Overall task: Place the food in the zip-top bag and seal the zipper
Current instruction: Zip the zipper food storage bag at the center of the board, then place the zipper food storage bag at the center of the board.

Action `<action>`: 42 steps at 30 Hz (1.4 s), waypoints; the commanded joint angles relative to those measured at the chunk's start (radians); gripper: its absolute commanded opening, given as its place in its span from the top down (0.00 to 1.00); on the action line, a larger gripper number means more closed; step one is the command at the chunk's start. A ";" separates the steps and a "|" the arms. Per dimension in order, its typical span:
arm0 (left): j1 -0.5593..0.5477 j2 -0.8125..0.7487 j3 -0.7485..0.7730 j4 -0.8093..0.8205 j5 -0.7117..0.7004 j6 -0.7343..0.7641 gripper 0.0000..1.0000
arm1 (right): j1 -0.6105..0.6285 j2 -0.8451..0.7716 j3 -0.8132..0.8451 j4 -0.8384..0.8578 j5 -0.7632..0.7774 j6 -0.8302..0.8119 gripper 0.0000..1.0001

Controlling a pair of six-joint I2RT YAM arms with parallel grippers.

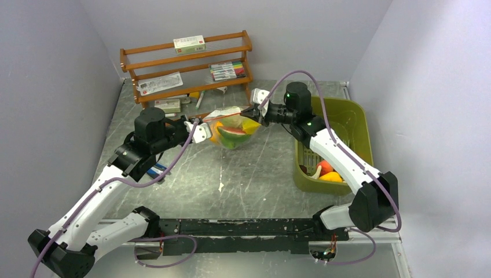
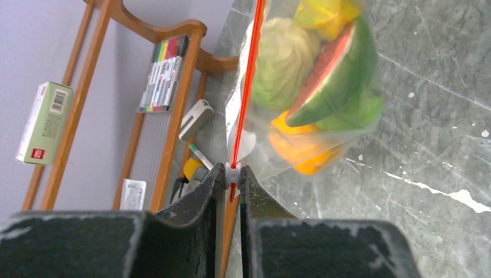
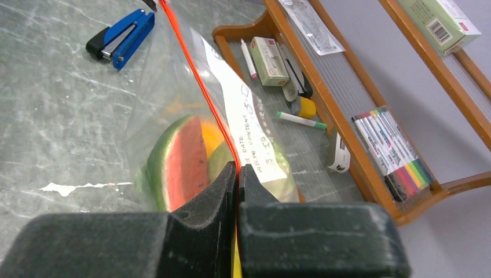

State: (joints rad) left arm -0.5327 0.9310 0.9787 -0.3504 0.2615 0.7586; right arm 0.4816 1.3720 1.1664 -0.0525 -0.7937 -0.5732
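Observation:
The clear zip-top bag [image 1: 233,131] hangs above the table between both grippers, holding several toy foods: a watermelon slice [image 2: 333,78], a pale green piece [image 2: 281,58] and an orange piece [image 2: 301,147]. My left gripper [image 1: 200,128] is shut on the white slider [image 2: 233,172] at the left end of the red-orange zipper [image 2: 246,87]. My right gripper [image 1: 253,111] is shut on the zipper's other end [image 3: 202,92]. The watermelon [image 3: 176,165] also shows in the right wrist view. More toy food [image 1: 327,171] lies in the olive bin.
An olive-green bin [image 1: 347,124] stands at the right. A wooden rack [image 1: 188,66] with marker pens [image 1: 227,70] and boxes stands at the back. A blue stapler [image 3: 120,36] lies on the table by the left arm.

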 commanded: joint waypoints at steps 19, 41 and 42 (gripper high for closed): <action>0.033 -0.168 -0.191 -0.155 0.492 -0.137 0.93 | 0.060 -0.173 -0.297 -0.219 0.073 -0.030 1.00; 0.033 -0.201 -0.165 0.020 0.489 -0.423 0.93 | 0.077 -0.334 -0.216 -0.296 -0.133 0.037 1.00; 0.033 -0.182 -0.186 0.036 0.449 -0.428 0.93 | 0.070 -0.301 -0.217 -0.284 -0.101 0.031 1.00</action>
State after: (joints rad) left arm -0.5056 0.6907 0.8761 -0.4221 0.7662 0.4011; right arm 0.5598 1.0241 1.0023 -0.4511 -0.9817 -0.5606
